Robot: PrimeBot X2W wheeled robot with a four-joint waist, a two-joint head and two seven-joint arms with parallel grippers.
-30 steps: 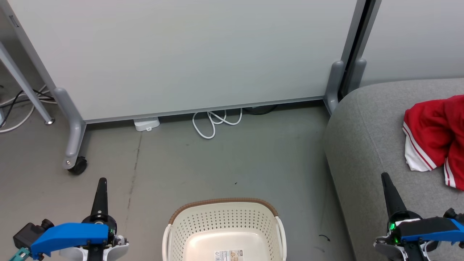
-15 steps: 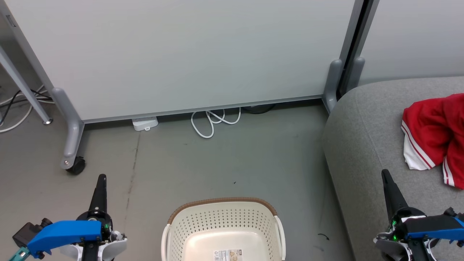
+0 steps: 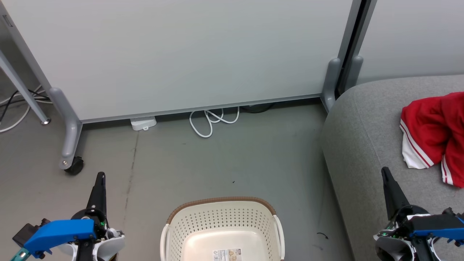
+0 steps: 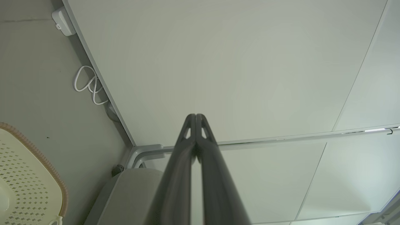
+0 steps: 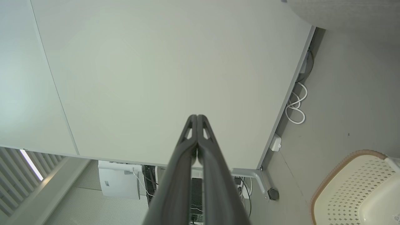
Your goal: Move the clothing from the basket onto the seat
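The white partition panel [image 3: 181,54] stands on grey feet behind the floor, closing off the work spot. To the robot's right, the grey seat [image 3: 362,145] carries the clothing [image 3: 427,127]. It is a crumpled red heap with white, red-striped panels, lying well in from the cushion's rounded edge, so it is unlikely to slide off. Part of it runs past the picture's edge. The basket [image 3: 221,199] sits on the floor between the arms, within reach of both, and what shows of its bottom is bare but for a label, so the task looks done. The left gripper [image 3: 100,177] and right gripper [image 3: 385,172] hover clenched on nothing, flanking the basket, seemingly parked.
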